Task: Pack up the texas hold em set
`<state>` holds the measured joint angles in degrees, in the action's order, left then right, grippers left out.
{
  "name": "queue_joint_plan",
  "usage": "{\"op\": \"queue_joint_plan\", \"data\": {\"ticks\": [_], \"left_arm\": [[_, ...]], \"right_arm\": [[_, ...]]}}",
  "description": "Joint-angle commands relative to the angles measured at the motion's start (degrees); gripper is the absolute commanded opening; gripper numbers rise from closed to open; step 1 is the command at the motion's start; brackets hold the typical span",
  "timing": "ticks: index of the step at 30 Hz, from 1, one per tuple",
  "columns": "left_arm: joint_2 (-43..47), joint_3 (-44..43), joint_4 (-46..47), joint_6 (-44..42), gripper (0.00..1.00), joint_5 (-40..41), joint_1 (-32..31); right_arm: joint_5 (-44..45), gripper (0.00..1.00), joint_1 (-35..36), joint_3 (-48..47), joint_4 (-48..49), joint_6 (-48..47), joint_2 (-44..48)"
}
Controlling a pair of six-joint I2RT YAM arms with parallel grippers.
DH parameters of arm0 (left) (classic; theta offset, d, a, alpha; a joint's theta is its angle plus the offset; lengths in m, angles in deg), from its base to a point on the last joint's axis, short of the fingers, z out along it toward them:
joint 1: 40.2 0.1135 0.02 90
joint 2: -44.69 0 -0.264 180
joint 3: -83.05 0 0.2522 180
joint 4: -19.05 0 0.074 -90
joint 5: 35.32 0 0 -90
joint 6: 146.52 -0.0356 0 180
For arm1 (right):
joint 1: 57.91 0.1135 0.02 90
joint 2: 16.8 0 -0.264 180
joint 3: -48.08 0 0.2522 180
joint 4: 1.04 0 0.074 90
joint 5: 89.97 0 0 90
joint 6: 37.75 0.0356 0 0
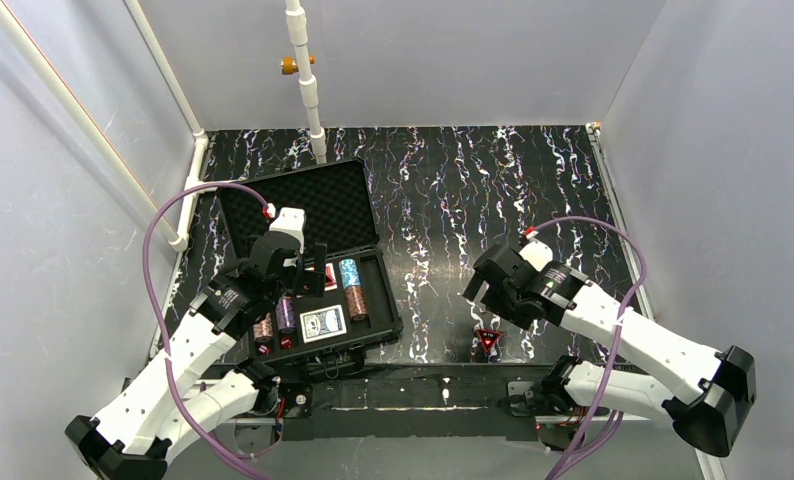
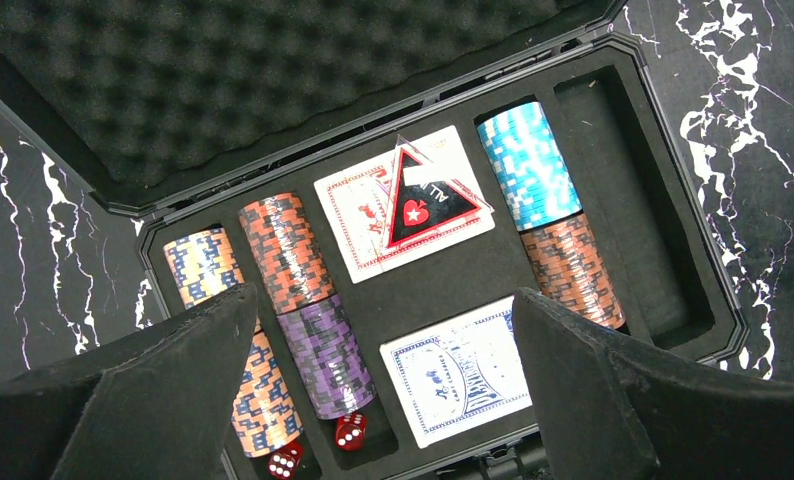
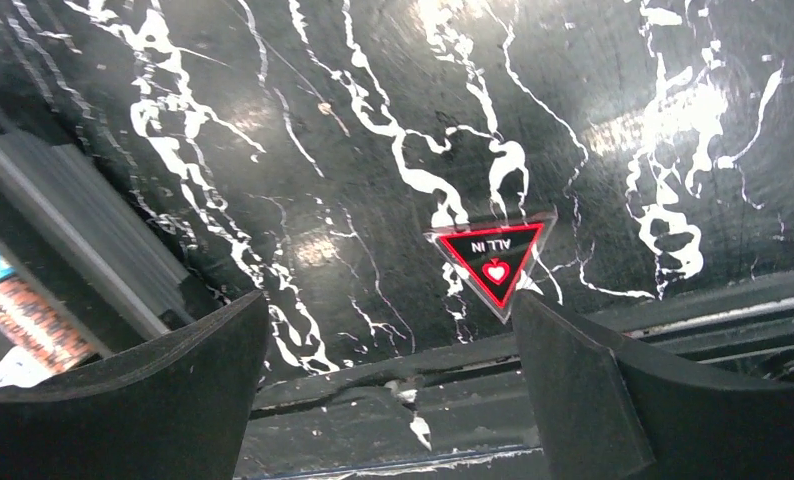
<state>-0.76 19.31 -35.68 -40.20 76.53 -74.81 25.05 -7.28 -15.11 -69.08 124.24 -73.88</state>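
Black hard case (image 1: 235, 213) is sitting open on the left side of the marbled table (image 1: 493, 190), egg-crate foam lid (image 2: 273, 80) lying back flat and the slotted tray (image 2: 718, 300) facing up. Left gripper (image 2: 381, 310) is hovering right above the tray with its jaws spread wide apart, nothing between them. Inside, a light blue chip stack (image 2: 528, 165) is lying end to end with an orange-brown chip stack (image 2: 571, 270) in one slot, and the narrow slot to the right of them is showing only black foam. An orange chip stack (image 2: 288, 250) is sitting in line with a purple chip stack (image 2: 325, 360), and a yellow-and-blue chip stack (image 2: 208, 265) is filling the outermost slot beside those. Red card deck (image 2: 358, 215) is lying in the middle with a red triangle marker (image 2: 428, 205) resting on top of it, and the blue card deck (image 2: 463, 370) is lying in the pocket just below. Two red dice (image 2: 350, 432) are sitting at the near end of the chip slots. Over on the right, the right gripper (image 3: 388, 305) is hanging above the bare table, jaws also wide apart and holding nothing. An ALL IN triangle (image 3: 495, 262) is lying flat on the table near the front edge, well apart from the case, just beside the right gripper's fingers (image 3: 573, 370) in the wrist view but not touching them
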Motion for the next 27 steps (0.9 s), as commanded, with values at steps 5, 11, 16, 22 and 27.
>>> {"op": "queue_joint_plan", "data": {"ticks": [5,11,16,22,27], "left_arm": [[-0.7,-1.4,-1.6,0.5,0.98,1.2,-0.1],[-1.4,-1.5,-1.7,0.4,0.98,0.9,-0.2],[-1.5,-1.5,-1.8,0.3,0.98,1.0,-0.2],[-1.8,-1.6,-1.8,0.1,0.98,1.0,-0.3],[-2.1,-1.6,-1.9,0.0,0.98,1.0,-0.4]], "right_arm": [[-4.5,0.99,-0.2,5.8,0.4,5.3,-0.7],[-6.4,0.98,-0.2,8.7,3.2,6.5,-1.5],[-6.6,0.98,-0.2,10.0,3.8,7.8,-2.5],[-6.9,0.98,-0.2,12.5,6.1,9.0,-3.2],[-6.5,0.98,-0.2,13.8,7.2,8.9,-4.7]]}}
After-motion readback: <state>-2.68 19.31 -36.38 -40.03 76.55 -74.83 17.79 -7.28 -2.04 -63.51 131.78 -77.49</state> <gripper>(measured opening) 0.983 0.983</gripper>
